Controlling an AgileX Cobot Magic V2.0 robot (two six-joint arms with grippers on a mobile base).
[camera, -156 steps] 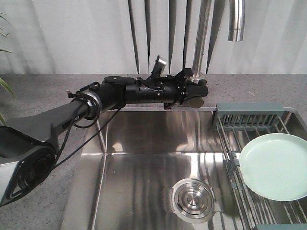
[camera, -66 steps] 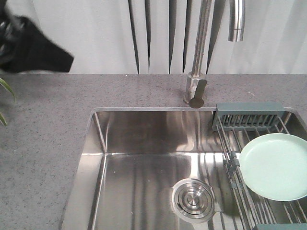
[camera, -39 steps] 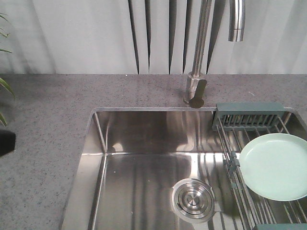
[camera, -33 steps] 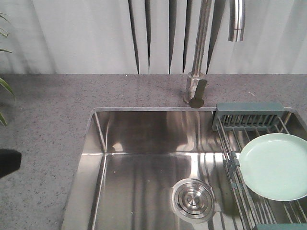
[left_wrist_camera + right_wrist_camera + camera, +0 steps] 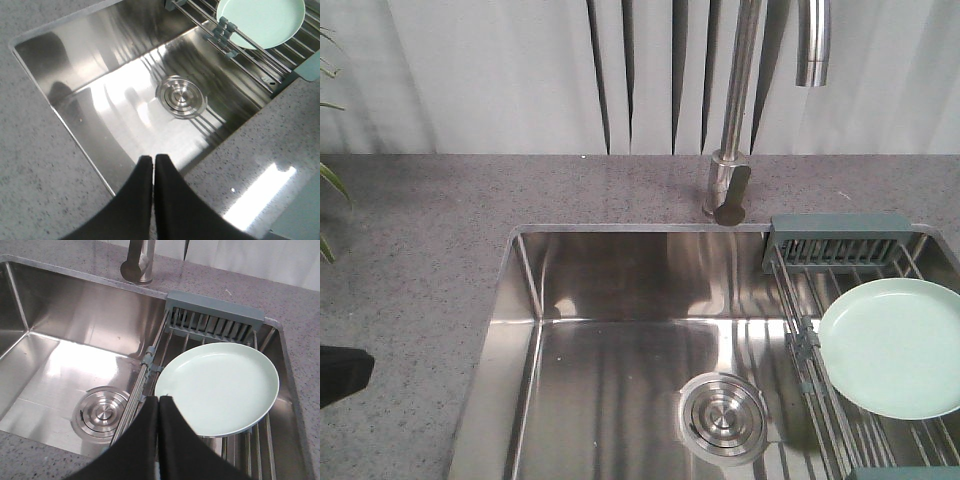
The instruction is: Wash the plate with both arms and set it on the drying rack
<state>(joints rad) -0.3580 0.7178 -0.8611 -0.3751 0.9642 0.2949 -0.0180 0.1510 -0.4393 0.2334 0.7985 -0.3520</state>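
The pale mint-green plate lies flat on the drying rack over the right side of the sink. My right gripper is shut and empty, held up in front of the sink, short of the plate. My left gripper is also shut with nothing in it, high over the counter left of the sink. In the front view only a dark bit of the left arm shows at the lower left.
The steel sink basin has a round drain in its floor. A tall faucet with its lever stands on the grey speckled counter behind the sink. Plant leaves poke in at the far left.
The left arm, which stretched to the faucet lever 2.4 s ago, has pulled back to the lower left of the front view. The plate has not moved.
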